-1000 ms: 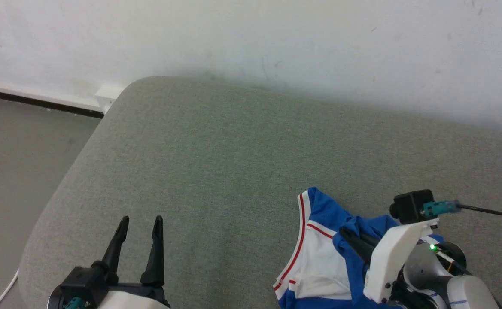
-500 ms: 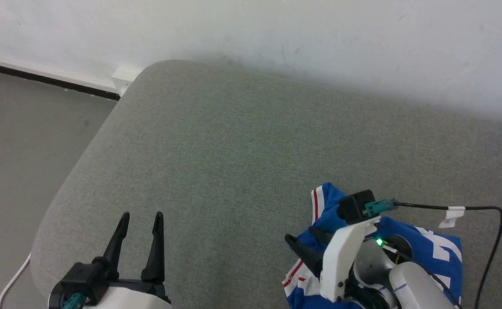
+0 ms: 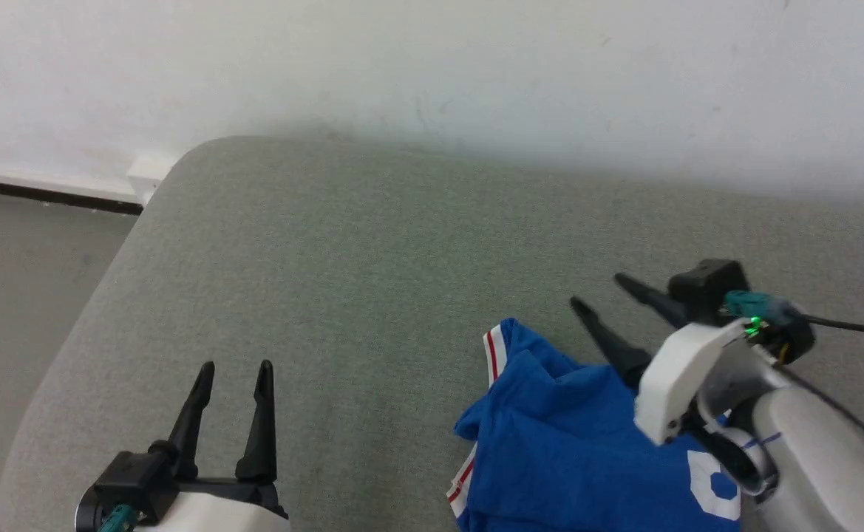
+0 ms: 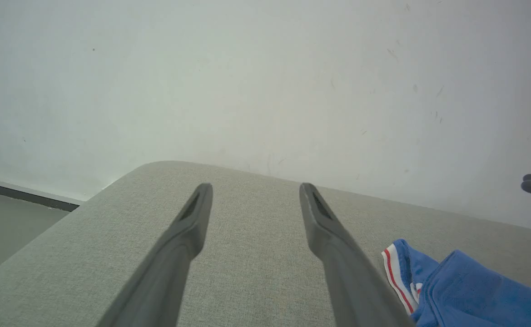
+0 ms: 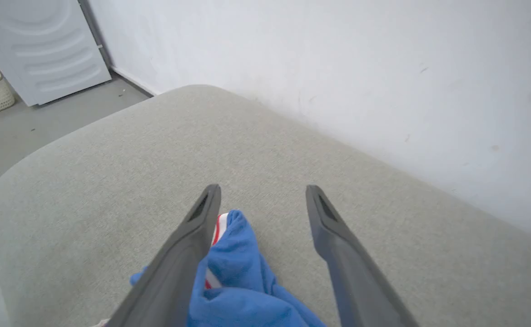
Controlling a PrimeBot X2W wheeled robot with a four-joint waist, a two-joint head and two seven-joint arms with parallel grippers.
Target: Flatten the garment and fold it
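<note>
In the head view, the garment (image 3: 550, 436) is lying in a crumpled blue heap toward the right of the bench's (image 3: 343, 281) near edge, with one red-striped white trim band showing at its far left corner. The right gripper (image 3: 598, 290) is hanging just over the heap's far side, its fingers spread wide and grasping nothing. The left gripper (image 3: 236, 366) is hovering above bare upholstery near the left end of the near edge, likewise spread and empty, well apart from the cloth. The shirt is looking light, limp and thin; it will likely drape and bunch rather than keep any shape, so a pinch at the trim band or a hem corner seems the best hold for spreading it. The right arm is covering the heap's right part, the frame is cutting off its near side, and only part of a white numeral (image 3: 712, 484) is showing.

In the left wrist view, the garment is peeking in at the lower right, beside the right-hand finger and not touching it. The sleeves and collar are not showing here.

In the right wrist view, a blue fold is lying under and between the parted fingers, unpinched. Whether the left-hand finger is touching the cloth cannot be told, and layers beneath are hidden.
</note>
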